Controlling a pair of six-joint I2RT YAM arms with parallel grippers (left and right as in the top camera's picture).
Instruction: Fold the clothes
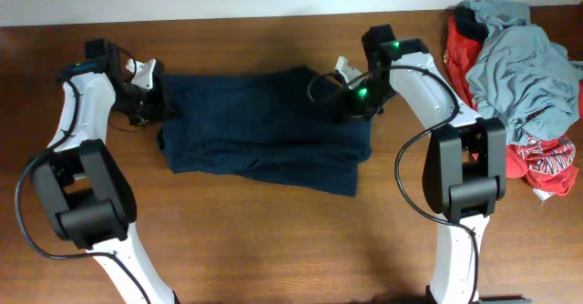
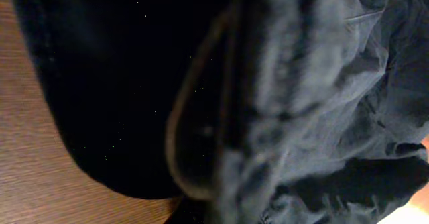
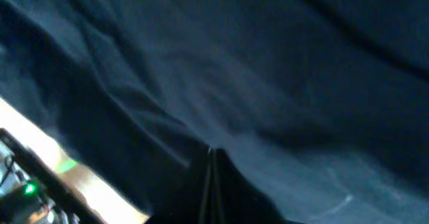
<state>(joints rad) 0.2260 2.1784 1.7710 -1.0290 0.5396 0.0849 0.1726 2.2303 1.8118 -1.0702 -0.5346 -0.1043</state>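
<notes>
A dark navy garment (image 1: 264, 126) lies spread on the wooden table (image 1: 273, 240) between my two arms. My left gripper (image 1: 155, 99) sits at the garment's left edge. In the left wrist view bunched navy cloth (image 2: 348, 83) fills the frame right up against the jaws, which look shut on it. My right gripper (image 1: 351, 99) sits at the garment's upper right corner. In the right wrist view its fingers (image 3: 211, 184) are pressed together with navy cloth (image 3: 268, 70) draped around them.
A pile of clothes lies at the table's far right: a grey shirt (image 1: 524, 63) on top of red garments (image 1: 547, 158). Bare wood shows in front of the navy garment and at the left edge (image 2: 27, 177).
</notes>
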